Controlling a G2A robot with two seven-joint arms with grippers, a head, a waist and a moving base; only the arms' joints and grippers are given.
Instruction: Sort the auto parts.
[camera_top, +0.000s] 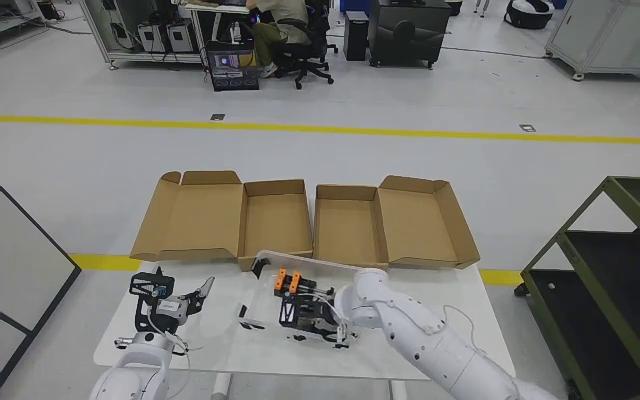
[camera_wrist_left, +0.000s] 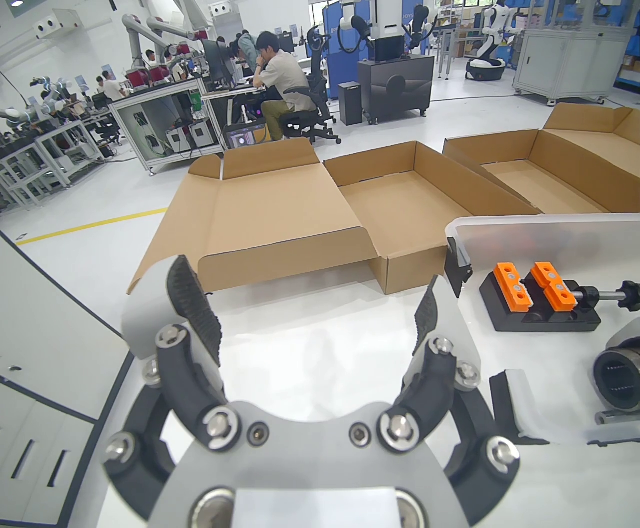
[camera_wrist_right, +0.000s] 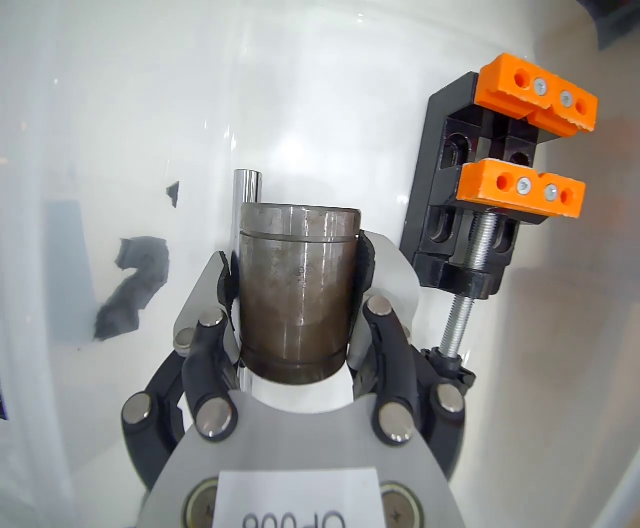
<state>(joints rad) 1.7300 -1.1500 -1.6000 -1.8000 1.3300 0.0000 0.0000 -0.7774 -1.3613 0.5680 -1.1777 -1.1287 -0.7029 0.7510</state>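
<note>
Closest to the right wrist camera, the right end effector (camera_wrist_right: 297, 266) is clamped on a steel linear bearing (camera_wrist_right: 295, 290), one ribbed finger pad pressed against each side of the barrel. The bearing is a short, dull grey cylinder with brownish staining and a thin groove near each end. Seen from the left wrist, its bore (camera_wrist_left: 617, 372) shows rows of ball tracks. A polished rod (camera_wrist_right: 247, 195) lies just beside the bearing, partly hidden behind it.

Both parts sit inside a clear plastic bin (camera_wrist_left: 540, 222) on the white desk (camera_top: 215, 345), and I cannot tell whether the bearing is lifted off the bin floor. A mini vise (camera_wrist_right: 495, 200) lies near it in the same bin (black body, two orange clamping blocks, a threaded screw).

Beside the bin, the left end effector (camera_wrist_left: 307, 295) hangs over bare desk with its fingers spread wide, holding nothing. Two open cardboard boxes (camera_top: 275, 220) stand side by side along the desk's far edge, beyond the bin.
</note>
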